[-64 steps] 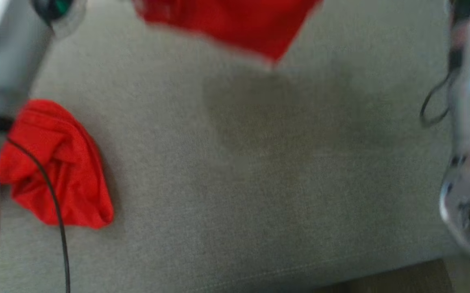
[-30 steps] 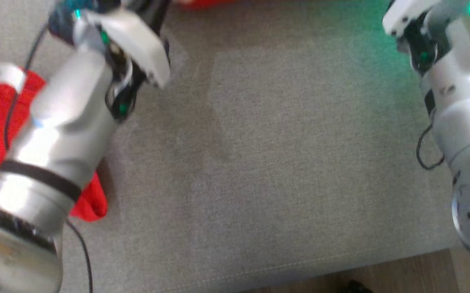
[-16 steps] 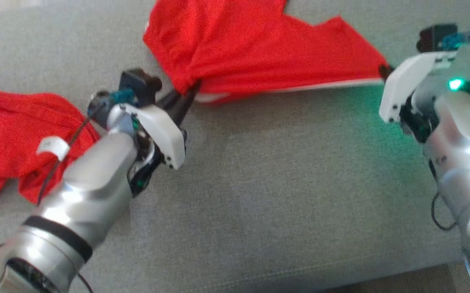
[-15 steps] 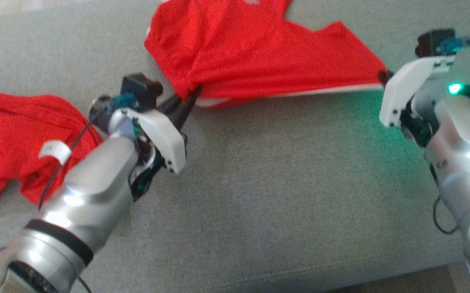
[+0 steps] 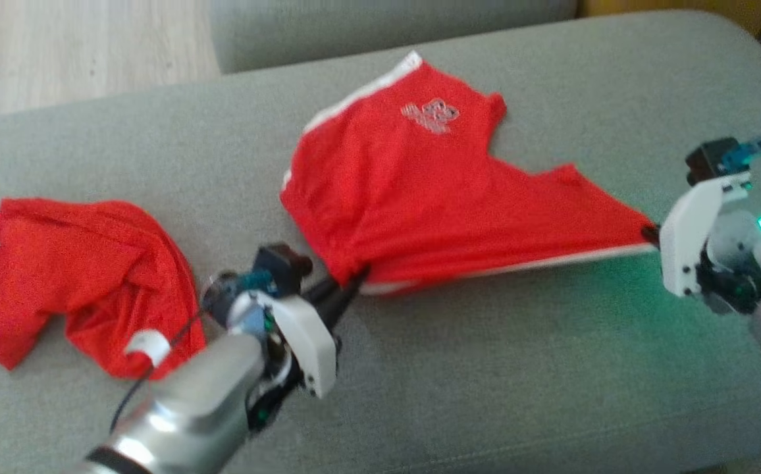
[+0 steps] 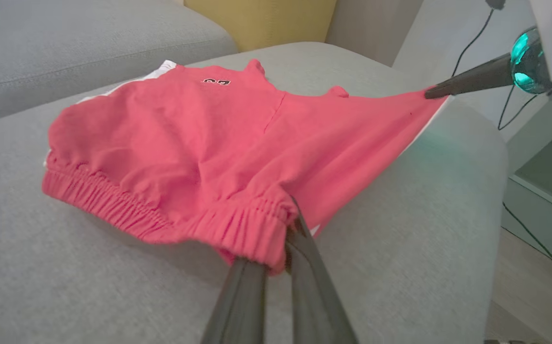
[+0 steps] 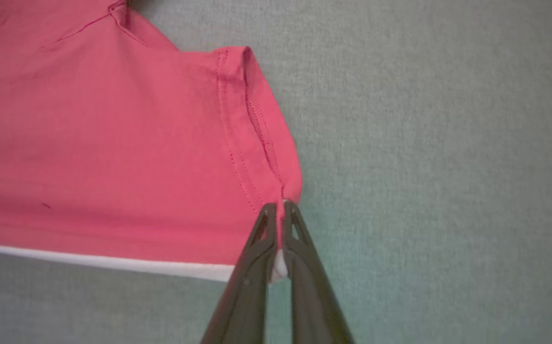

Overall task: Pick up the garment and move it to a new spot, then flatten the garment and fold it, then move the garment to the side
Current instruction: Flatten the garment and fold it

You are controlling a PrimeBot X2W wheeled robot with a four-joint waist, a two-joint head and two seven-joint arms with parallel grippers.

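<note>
Left gripper (image 5: 356, 278) clamped on the waistband of the shorts (image 5: 420, 197). Right gripper (image 5: 649, 234) clamped on their hem corner, cloth stretched between them over the sofa (image 5: 486, 368). Jersey (image 5: 71, 263) lies crumpled at sofa's left, apart from both.

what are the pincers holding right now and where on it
Both hold the red shorts: the left pincer pinches the elastic waistband, the right pincer pinches the hem corner of one leg by the white stripe.

Garment (image 5: 71, 270): red jersey, white sleeve bits showing at one edge; crumpled in a loose heap on grey cushion (image 5: 486, 375), robot's left side.
</note>
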